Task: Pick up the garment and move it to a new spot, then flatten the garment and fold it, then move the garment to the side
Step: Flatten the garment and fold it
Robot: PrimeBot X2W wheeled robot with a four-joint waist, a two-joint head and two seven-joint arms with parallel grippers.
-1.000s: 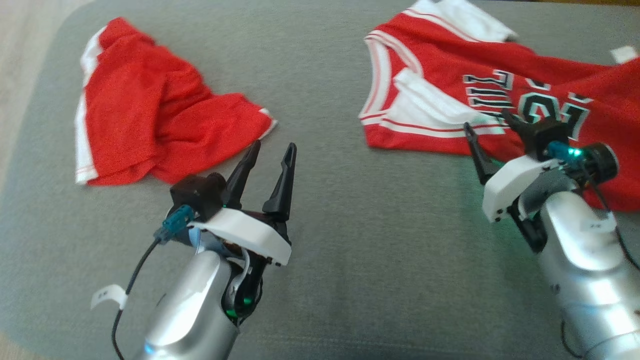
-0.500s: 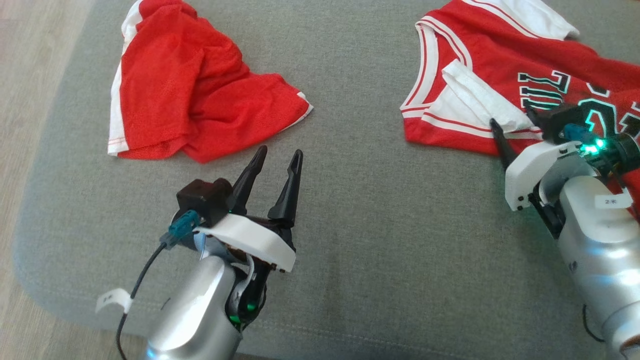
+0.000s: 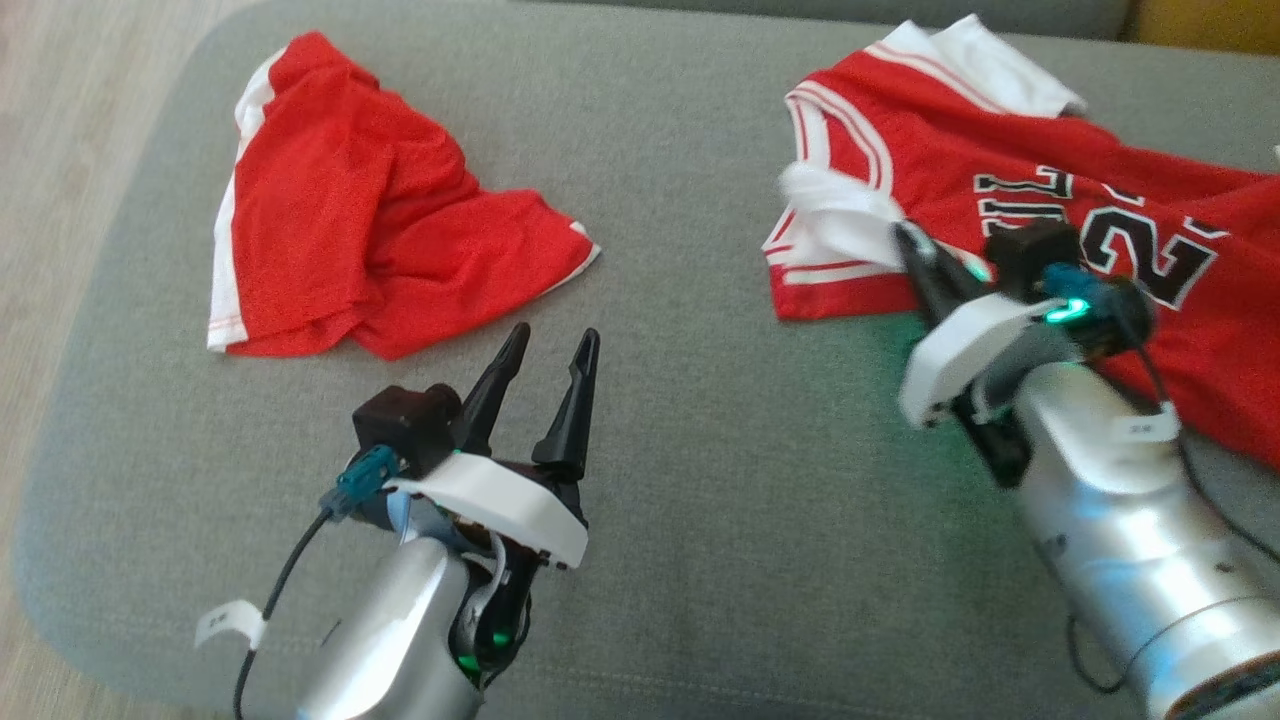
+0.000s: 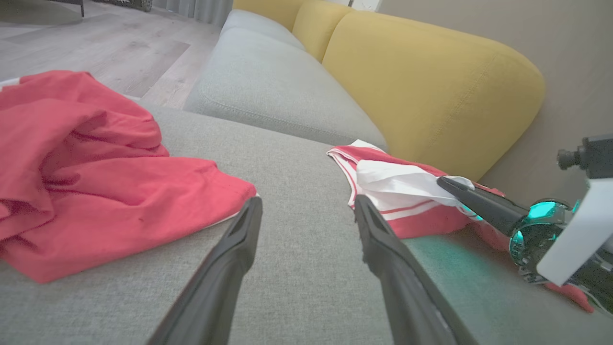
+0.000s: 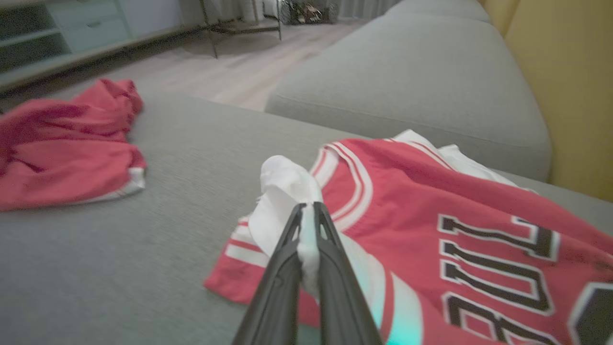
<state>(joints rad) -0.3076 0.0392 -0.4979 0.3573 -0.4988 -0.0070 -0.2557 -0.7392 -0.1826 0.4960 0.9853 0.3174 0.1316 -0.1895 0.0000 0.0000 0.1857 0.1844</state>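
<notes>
The garment, a red jersey (image 3: 1000,140) with white trim and black lettering, lies rumpled at the right of the grey cushion (image 3: 690,420). My right gripper (image 3: 905,235) is shut on a white fold of the jersey (image 5: 282,187) near its left edge. That fold bunches up above the fingertips of the right gripper (image 5: 308,207), while the rest of the jersey (image 5: 421,201) lies flat. My left gripper (image 3: 556,332) stands open over bare cushion at centre left, holding nothing. In the left wrist view the left gripper (image 4: 307,203) points between the two red cloths, with the jersey (image 4: 412,215) ahead right.
Crumpled red shorts with white side stripes (image 3: 340,240) lie at the cushion's left, just beyond my left fingertips. A yellow backrest (image 4: 431,91) rises behind the jersey. Wooden floor (image 3: 60,150) borders the cushion's left edge.
My right gripper has shut on the jersey's white fold. The head camera has shifted. The left gripper stays open in place.
</notes>
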